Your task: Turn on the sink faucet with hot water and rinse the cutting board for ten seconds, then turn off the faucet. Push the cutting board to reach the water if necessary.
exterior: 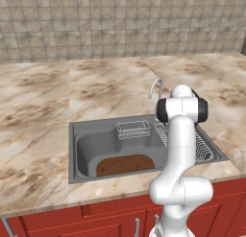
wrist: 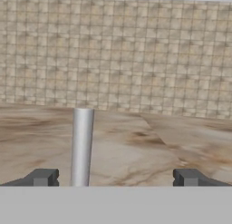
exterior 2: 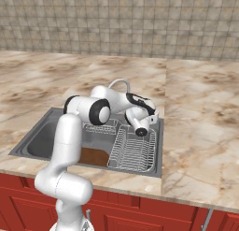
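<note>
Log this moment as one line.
hand: open, at tap | water: none visible | board: in sink, near edge | rack: right side

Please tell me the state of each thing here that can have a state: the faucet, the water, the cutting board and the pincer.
sink faucet: upright, spout arched over the sink; no stream seen, so it looks off.
water: none visible.
cutting board: lying flat on the basin floor at the front, looks dry.
pincer: open, fingertips spread wide, a silver post of the faucet between them, nearer the left tip, not gripped.

Arm (exterior: 178, 149): glossy white rounded tubular links.
Joints: dark black bands.
Hand (wrist: 115, 177): two small dark grey fingertips.
</note>
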